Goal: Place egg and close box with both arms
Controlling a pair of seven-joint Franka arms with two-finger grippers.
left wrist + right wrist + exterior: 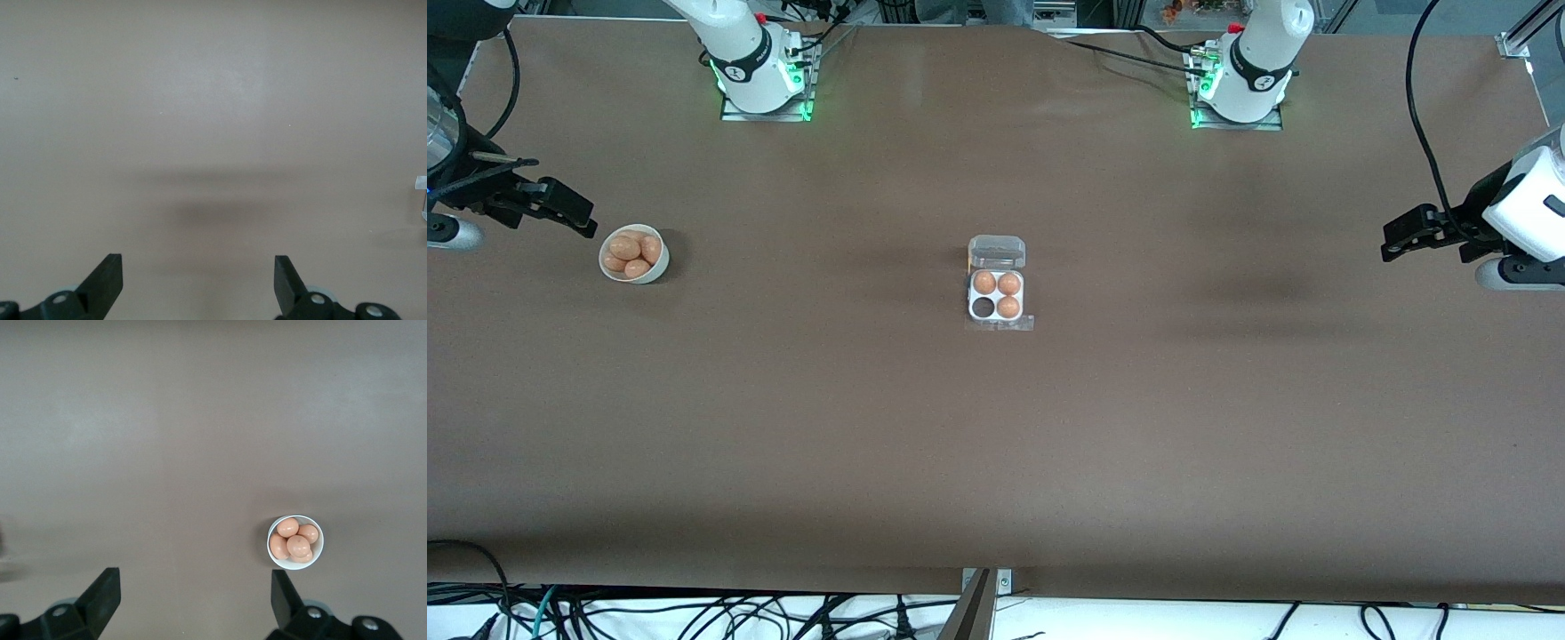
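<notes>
Three eggs sat in the open box (996,296), one cell empty for another from the bowl (634,254), toward the right arm's end from the box, while the right gripper (569,209) by that bowl and the left gripper (1405,236) both hovered wide-fingered, empty.

The box (996,286) is seen at the middle of the brown table (996,427), its clear lid (996,252) folded open. Three of its four cells are filled with eggs (997,291); one cell is left empty. A white bowl (634,254) heaped with more eggs is set well apart from the box, toward the right arm's end. The right gripper (578,213) is held just beside the bowl. The left gripper (1400,238) is held well apart from the box, over the left arm's end.
</notes>
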